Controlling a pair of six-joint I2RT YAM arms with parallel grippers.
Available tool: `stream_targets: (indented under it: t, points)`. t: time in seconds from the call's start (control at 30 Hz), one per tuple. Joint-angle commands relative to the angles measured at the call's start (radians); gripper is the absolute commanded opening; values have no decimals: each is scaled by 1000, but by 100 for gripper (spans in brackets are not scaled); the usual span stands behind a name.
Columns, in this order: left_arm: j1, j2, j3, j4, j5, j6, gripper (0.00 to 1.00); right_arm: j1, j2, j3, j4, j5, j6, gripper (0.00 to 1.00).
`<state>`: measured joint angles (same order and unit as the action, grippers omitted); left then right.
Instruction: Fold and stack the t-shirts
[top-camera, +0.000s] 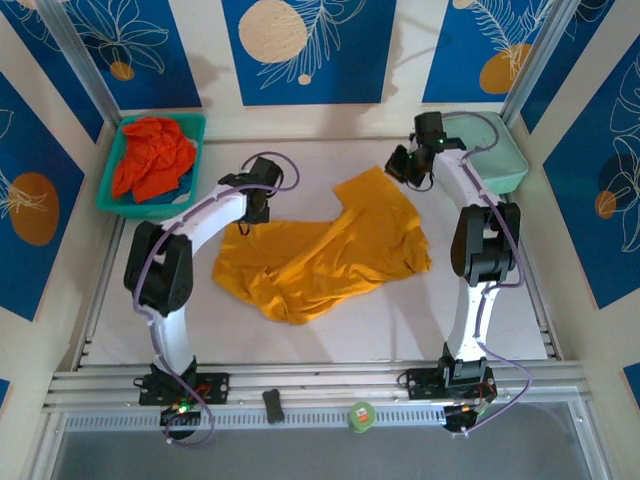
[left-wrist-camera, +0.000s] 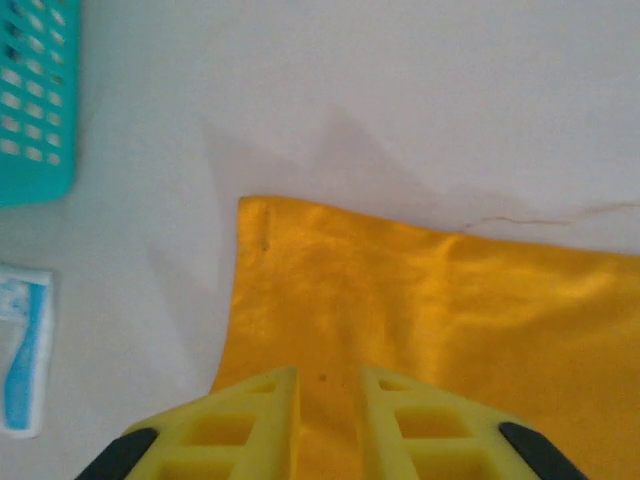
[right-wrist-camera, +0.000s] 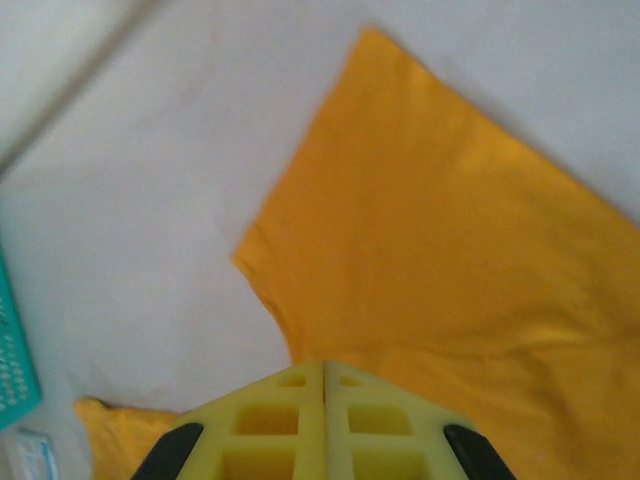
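Left claw (left-wrist-camera: 329, 382), narrowly parted, hangs low over a corner of the yellow-orange t-shirt (top-camera: 320, 255), rumpled mid-frame on the bench (top-camera: 400, 312); right claw (right-wrist-camera: 325, 368) pinched empty above a sleeve; likely spreading step, so next grip edges and pull flat.

No text or number can be read.

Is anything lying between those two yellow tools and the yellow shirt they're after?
Nothing visible does. The left tool hangs directly over a corner of the yellow-orange t-shirt, the right tool over its other end; no object lies between.
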<state>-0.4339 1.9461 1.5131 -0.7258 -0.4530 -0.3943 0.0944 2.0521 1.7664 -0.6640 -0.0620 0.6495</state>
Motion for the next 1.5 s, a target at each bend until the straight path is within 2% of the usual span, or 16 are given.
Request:
stream_targets:
  t: [0.0, 0.23, 0.33, 0.5, 0.63, 0.77, 0.87, 0.93, 1.03, 1.1, 1.13, 1.27, 1.3, 1.37, 1.47]
  points:
    - [28, 101, 44, 7, 88, 27, 19, 9, 11, -87, -8, 31, -34, 0]
    - [55, 281, 169, -28, 120, 38, 16, 18, 146, -35, -64, 83, -20, 0]
    - [71, 334, 209, -56, 107, 41, 16, 21, 241, 43, -104, 96, -8, 0]
    - [115, 413, 333, -132, 77, 64, 16, 23, 380, 269, -218, 146, 9, 0]
    - [158, 507, 516, -215, 92, 91, 17, 7, 526, 530, -344, 146, 34, 0]
    - [193, 632, 769, -326, 72, 108, 17, -16, 654, 768, -428, 152, 62, 0]
    - [223, 705, 936, -374, 104, 105, 17, -43, 702, 864, -443, 132, 82, 0]
    - [235, 716, 984, -369, 121, 101, 20, -54, 696, 867, -415, 88, 70, 0]
    - [237, 670, 981, -335, 168, 98, 29, -53, 629, 839, -395, 64, 4, 0]
    - [232, 595, 932, -298, 211, 95, 37, -35, 519, 733, -352, 101, -42, 0]
    - [224, 544, 892, -273, 224, 93, 44, -23, 440, 653, -313, 125, -60, 3]
    - [193, 331, 730, -216, 204, 91, 62, 6, 142, 315, -205, 189, -92, 27]
    - [186, 277, 684, -211, 197, 86, 64, 10, 73, 233, -192, 198, -98, 31]
    - [176, 172, 584, -208, 198, 69, 65, 17, -43, 92, -181, 202, -105, 33]
    - [163, 51, 416, -208, 227, 27, 61, 22, -191, -110, -146, 179, -114, 33]
